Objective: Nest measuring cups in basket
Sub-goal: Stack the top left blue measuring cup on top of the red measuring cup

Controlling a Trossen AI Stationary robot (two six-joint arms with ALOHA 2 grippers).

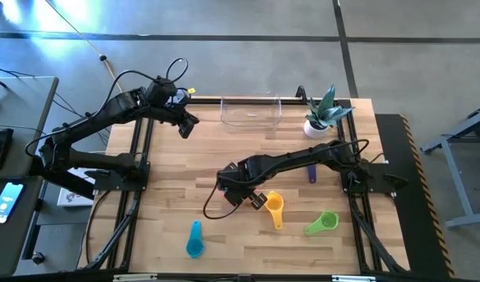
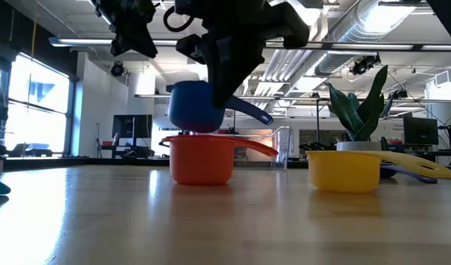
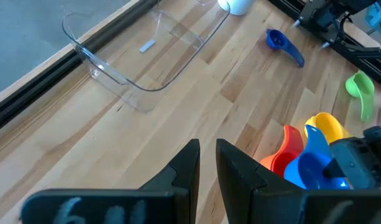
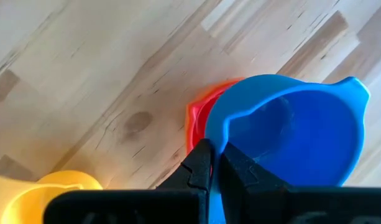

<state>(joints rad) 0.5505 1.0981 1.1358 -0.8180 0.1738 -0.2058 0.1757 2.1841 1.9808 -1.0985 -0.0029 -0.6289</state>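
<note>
Blue cup (image 4: 289, 134): I see a round plastic bowl with a pour lip, held in the air directly above the red-orange cup (image 2: 201, 158); its rim is pinched by the right gripper.
Red-orange cup: upright on the table (image 1: 177, 176), mid-table, handle pointing sideways in the low view; mostly hidden under the blue bowl in the right wrist view.
Yellow cup (image 1: 274, 208): on the table just beside the right gripper, bowl up.
Green cup (image 1: 322, 223): near the table's front right, apart from the yellow one.
Teal cup (image 1: 194, 240): near the front edge, alone.
Dark blue cup (image 3: 283, 46): lying well behind the others, near the white pot.
Basket (image 1: 250, 112): clear bin at the table's far edge; no cups visible inside.
Right gripper (image 4: 213, 163): I read the arm as stretched low across mid-table; fingers clamped on the blue cup's rim.
Left gripper (image 3: 207, 165): raised near the table's far left corner, fingers nearly together with a narrow gap, holding nothing.
Plant (image 1: 326, 110): in a white pot (image 1: 315, 127) beside the basket.
Writing: none legible to me.
</note>
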